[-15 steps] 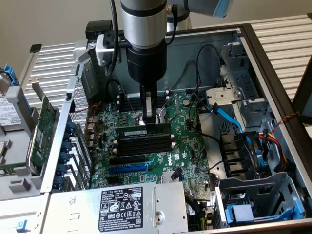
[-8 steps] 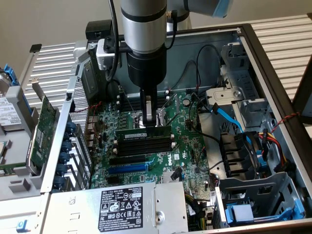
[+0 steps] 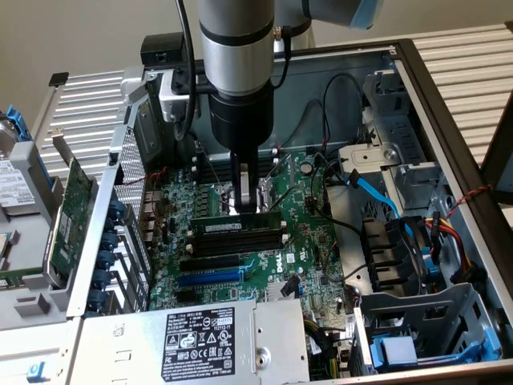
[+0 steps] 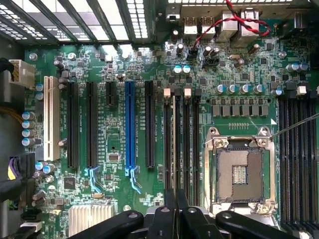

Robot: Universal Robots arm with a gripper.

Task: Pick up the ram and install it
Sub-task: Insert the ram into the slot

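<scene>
Gripper is reaching down into the open PC case and pinching the ram by its top edge, fingers pressing nearly together on the thin stick. The ram is standing on its long edge, white label facing the camera, lying along the black memory slots just beside the CPU socket. Cannot tell whether it is sitting in a slot or just above one. In the wrist view the gripper is hanging over those slots, with the blue PCIe slot well apart from them. A green expansion card is sitting outside the case at the exterior view's left. The power supply is lying at the near edge.
</scene>
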